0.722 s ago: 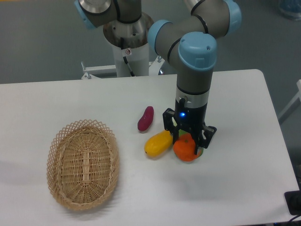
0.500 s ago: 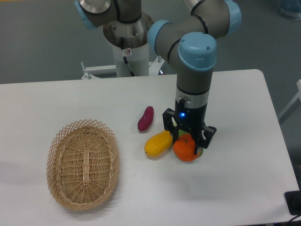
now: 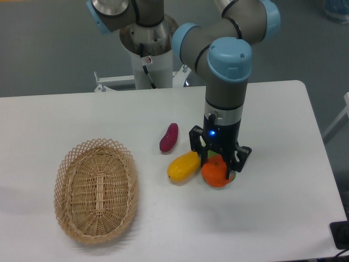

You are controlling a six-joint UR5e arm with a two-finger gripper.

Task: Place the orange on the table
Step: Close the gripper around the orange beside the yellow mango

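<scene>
The orange [image 3: 216,171] is high over the white table [image 3: 283,125], right of centre. My gripper [image 3: 218,164] comes down over it at a slant. One black finger stands at each side of the fruit, and the right fingertip [image 3: 229,168] overlaps its edge. The gripper looks shut on the orange. A green fruit [image 3: 210,155] shows only as a sliver behind the orange, between the fingers.
A yellow elongated fruit [image 3: 183,166] lies just left of the orange, well below the left finger. A purple-red fruit [image 3: 169,137] lies behind it. An oval wicker basket [image 3: 96,189] stands at the front left. The robot base [image 3: 147,49] is at the back edge.
Almost nothing differs; the arm and the orange have shifted together very slightly to the right.
</scene>
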